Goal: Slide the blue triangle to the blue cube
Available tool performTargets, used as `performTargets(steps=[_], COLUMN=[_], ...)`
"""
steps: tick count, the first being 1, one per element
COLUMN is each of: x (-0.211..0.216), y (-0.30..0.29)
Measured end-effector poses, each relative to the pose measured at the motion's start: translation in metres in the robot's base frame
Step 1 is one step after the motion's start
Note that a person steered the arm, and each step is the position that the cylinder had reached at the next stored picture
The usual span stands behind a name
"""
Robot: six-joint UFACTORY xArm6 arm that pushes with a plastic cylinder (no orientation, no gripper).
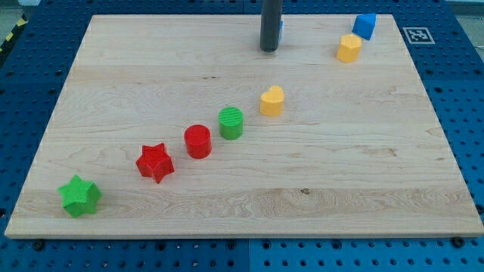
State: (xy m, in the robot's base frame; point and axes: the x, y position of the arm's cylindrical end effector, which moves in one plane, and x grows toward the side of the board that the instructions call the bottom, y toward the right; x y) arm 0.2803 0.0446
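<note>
My tip rests on the board near the view's top centre. A thin sliver of a blue block shows at the rod's right edge. The rod hides most of it, so I cannot make out its shape. The blue triangle sits at the view's top right corner of the board, well to the right of my tip. The tip is in front of the hidden blue block, on its lower-left side; I cannot tell whether they touch.
A yellow hexagon block lies just below-left of the blue triangle. A yellow heart, green cylinder, red cylinder, red star and green star form a diagonal line toward the bottom left. The wooden board lies on a blue pegboard.
</note>
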Motion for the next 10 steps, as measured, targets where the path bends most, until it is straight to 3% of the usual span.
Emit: performTargets(steps=[2,4,5,6,8,9,10], x=[0.004,0.083,0.093,0.077,-0.044,-0.044,-0.044], y=[0.013,0.113,0.186,0.252,0.275,0.268,0.222])
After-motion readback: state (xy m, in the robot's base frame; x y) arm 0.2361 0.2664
